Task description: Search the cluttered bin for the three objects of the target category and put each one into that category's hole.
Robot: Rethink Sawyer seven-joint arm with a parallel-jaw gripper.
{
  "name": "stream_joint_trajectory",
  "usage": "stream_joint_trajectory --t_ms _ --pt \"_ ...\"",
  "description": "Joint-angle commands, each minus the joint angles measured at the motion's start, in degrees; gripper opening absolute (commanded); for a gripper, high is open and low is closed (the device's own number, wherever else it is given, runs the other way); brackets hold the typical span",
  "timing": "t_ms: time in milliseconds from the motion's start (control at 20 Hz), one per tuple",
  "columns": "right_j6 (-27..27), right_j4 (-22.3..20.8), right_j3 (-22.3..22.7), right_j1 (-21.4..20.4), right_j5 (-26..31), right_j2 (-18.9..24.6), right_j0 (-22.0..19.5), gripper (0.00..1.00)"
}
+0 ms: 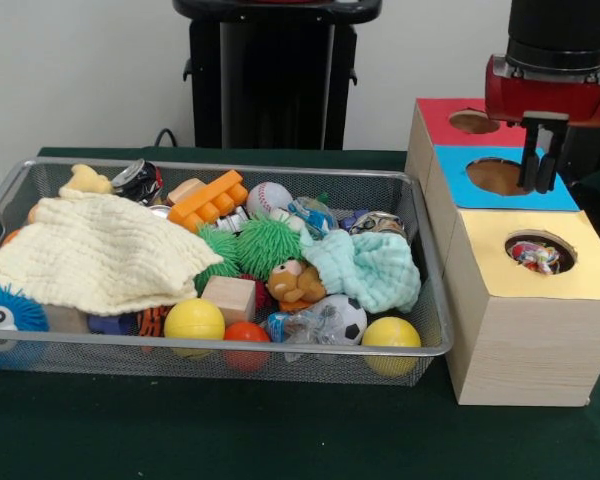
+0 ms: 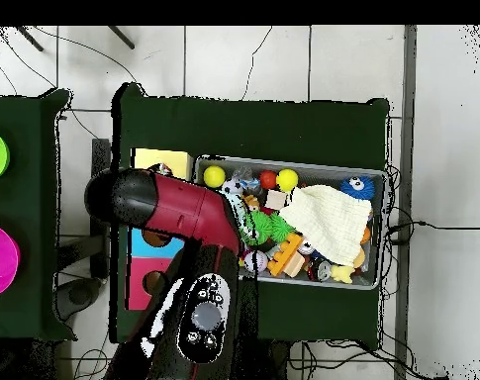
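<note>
The wire-mesh basket (image 1: 230, 346) (image 2: 303, 162) stands at the left, full of toys. A floral cloth piece (image 1: 533, 258) lies inside the round hole (image 1: 562, 250) in the yellow top of the wooden box (image 1: 525, 330) (image 2: 162, 161). I cannot pick out any other floral cloth for sure among the clutter; a small patterned bit (image 1: 315, 215) shows near the baseball. My gripper (image 1: 540, 185) hangs above the blue-topped box's cutout (image 1: 495, 176), shut and holding nothing. In the overhead view the arm hides the gripper.
A pale-yellow waffle cloth (image 1: 100, 250) (image 2: 328, 220) covers the basket's left part. A mint-green cloth (image 1: 370, 265) lies at its right. The red-topped box (image 1: 450, 105) stands behind the blue one. Yellow balls (image 1: 193, 320) and a wooden block (image 1: 228, 297) sit by the front rim.
</note>
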Motion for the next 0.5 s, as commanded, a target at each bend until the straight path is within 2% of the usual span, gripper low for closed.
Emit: stream_joint_trajectory --t_ms 50,250,500 --pt "10.74 -2.07 5.95 1.41 0.45 2.45 -0.12 0.0" --pt "11.06 -1.9 5.42 3.0 -2.39 2.81 -0.2 0.0" --pt "12.01 -0.37 4.82 6.6 -10.96 5.58 -0.68 0.0"
